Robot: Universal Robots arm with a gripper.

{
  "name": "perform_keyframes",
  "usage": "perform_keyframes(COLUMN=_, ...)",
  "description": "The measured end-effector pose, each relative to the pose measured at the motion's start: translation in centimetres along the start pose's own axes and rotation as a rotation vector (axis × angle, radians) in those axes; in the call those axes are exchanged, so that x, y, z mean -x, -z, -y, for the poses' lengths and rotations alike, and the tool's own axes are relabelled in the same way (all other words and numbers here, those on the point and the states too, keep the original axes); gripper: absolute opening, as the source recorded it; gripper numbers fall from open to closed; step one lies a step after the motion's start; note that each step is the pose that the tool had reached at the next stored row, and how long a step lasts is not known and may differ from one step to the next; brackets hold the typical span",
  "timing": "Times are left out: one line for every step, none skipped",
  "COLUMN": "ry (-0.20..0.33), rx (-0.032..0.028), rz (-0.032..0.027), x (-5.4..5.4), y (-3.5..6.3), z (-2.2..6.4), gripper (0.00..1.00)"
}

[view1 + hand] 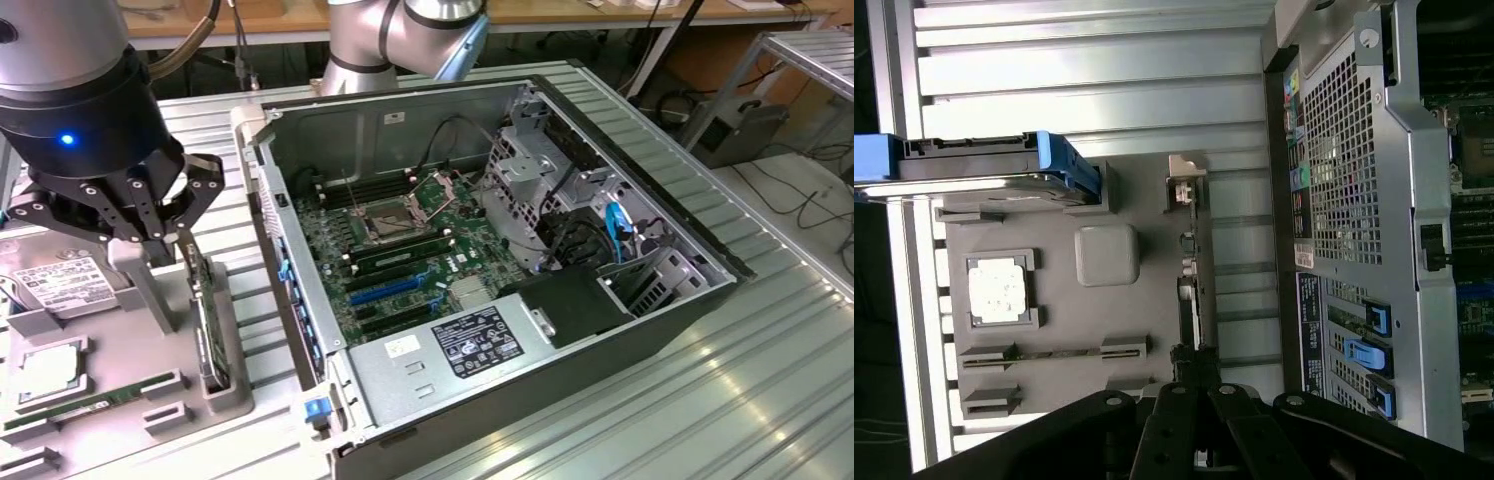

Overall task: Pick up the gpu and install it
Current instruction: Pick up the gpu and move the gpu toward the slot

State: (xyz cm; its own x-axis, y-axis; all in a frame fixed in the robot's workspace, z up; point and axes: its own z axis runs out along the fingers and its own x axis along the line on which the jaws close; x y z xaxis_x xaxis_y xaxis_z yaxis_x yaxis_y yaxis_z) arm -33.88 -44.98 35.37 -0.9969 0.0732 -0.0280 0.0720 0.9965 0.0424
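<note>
Black gpu (204, 315) stands on edge in a slot of the grey fixture tray (238, 405), on the exterior view's left, just beside the open PC case (534, 385). It's not installed yet.

The pincer (1192, 368) sits right over the card's near part. It's shut, but not clamped on the card; I can't tell whether it's touching.

The step in hand looks like the grasp. To do it well:
- Keep centred over the card's thin top edge and square to its length.
- Take the board itself, not the pale bracket (1185, 185) at the far end.
- The card is thin and tall, so my guess is it rocks in the slot if you catch it off-centre.

On the same tray, further left:
- A hard drive (56, 285) with a white label sits far.
- A CPU (47, 365) is nearer.
- A green RAM stick (94, 400) is nearest.
- A grey post (144, 285) rises just left of the card, close under the pincer. Watch you don't clip it.

The case's left wall stands between the tray and the motherboard (400, 250). Inside the case, the power supply (461, 345) is near. The drive cage (534, 160) and loose cables (614, 235) are on the right. Everything sits on a ribbed metal desk (747, 390).
</note>
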Motion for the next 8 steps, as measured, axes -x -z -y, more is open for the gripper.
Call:
perform_keyframes(ry=0.0, rx=0.0001, rz=0.0001, x=0.0, y=0.0, z=0.0, gripper=0.11)
perform_keyframes(ry=0.0, rx=0.0001, rz=0.0001, x=0.0, y=0.0, z=0.0, gripper=0.11)
perform_keyframes(ry=0.0, rx=0.0001, rz=0.0001, x=0.0, y=0.0, z=0.0, gripper=0.17)
perform_keyframes(ry=0.0, rx=0.0, rz=0.0, x=0.0, y=0.0, z=0.0, gripper=0.17)
perform_keyframes(ry=0.0, rx=-0.0002, rz=0.0, x=0.0, y=-0.01, z=0.0, gripper=0.24)
perform_keyframes(ry=0.0, rx=-0.0003, rz=0.0001, x=0.0, y=-0.06, z=0.0, gripper=0.29)
perform_keyframes(ry=0.0, rx=-0.0003, rz=0.0003, x=0.0, y=-0.2, z=0.01, gripper=0.29)
perform_keyframes(ry=0.0, rx=-0.0004, rz=0.0003, x=-0.01, y=-0.37, z=0.02, gripper=0.29)
